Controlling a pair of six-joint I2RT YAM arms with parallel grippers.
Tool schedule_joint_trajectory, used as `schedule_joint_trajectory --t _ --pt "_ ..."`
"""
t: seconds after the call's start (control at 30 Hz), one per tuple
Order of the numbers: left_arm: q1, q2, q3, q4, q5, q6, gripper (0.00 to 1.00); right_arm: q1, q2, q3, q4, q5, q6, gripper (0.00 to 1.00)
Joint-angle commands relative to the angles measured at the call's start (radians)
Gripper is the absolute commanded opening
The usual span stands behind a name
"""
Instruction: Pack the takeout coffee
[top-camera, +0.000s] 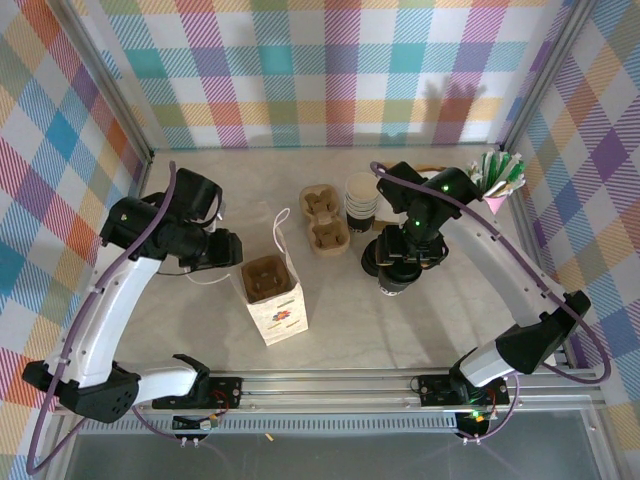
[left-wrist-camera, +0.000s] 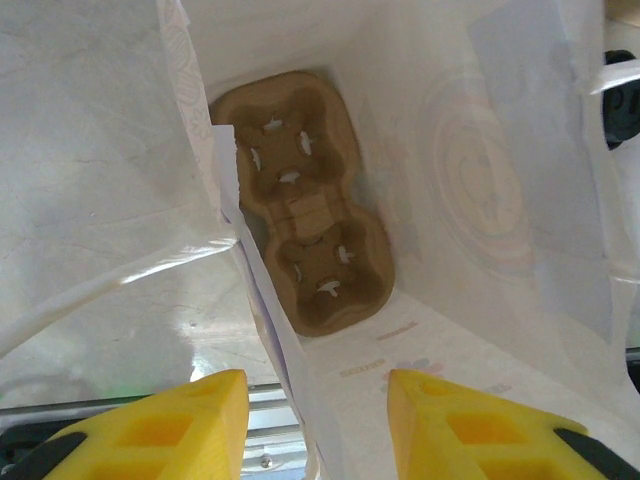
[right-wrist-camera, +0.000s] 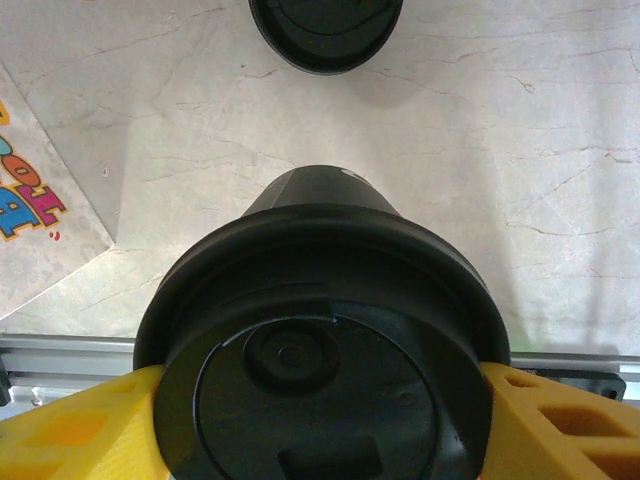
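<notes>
The takeout coffee (right-wrist-camera: 320, 300), a dark cup under a round black lid, sits between the yellow fingers (right-wrist-camera: 560, 420) of my right gripper (right-wrist-camera: 322, 400), which is shut on it just below the lid. In the top view the takeout coffee (top-camera: 397, 272) is right of the white paper bag (top-camera: 275, 310). The bag stands upright and open, with a brown cup carrier (left-wrist-camera: 305, 200) lying at its bottom. My left gripper (left-wrist-camera: 316, 385) straddles the bag's left wall (left-wrist-camera: 285, 360), jaws apart and not pressing it. From above, the left gripper (top-camera: 228, 250) is at the bag's left rim.
A stack of lidless white-rimmed cups (top-camera: 361, 196) and one spare brown carrier (top-camera: 325, 220) stand behind the bag. A loose black lid lies just beyond the held cup. A pink holder of packets (top-camera: 500, 175) sits at the back right. A metal rail (top-camera: 330, 385) runs along the near edge.
</notes>
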Motion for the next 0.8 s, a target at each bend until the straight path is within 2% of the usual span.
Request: schedule_joint_trajectory --t 0.0,0.33,0.47,0.63,0.77 --pt "0.010 0.007 -0.024 -0.015 0.011 -0.033 0.39 0.004 -0.007 0.002 0.009 -0.024 -0.053 0.52" --pt "0.010 0.002 -0.059 -0.011 0.011 -0.032 0.25 0.002 0.051 0.017 0.027 -0.061 -0.097 0.52" --pt "0.010 0.001 -0.069 -0.011 0.024 -0.002 0.11 0.002 0.061 0.037 0.019 -0.051 -0.096 0.52" --pt "0.010 -0.014 -0.059 -0.016 0.022 0.046 0.00 0.002 0.060 0.054 0.002 -0.033 -0.088 0.52" --pt "0.010 -0.075 -0.068 0.041 0.027 0.081 0.00 0.002 0.056 0.054 -0.001 -0.021 -0.094 0.52"
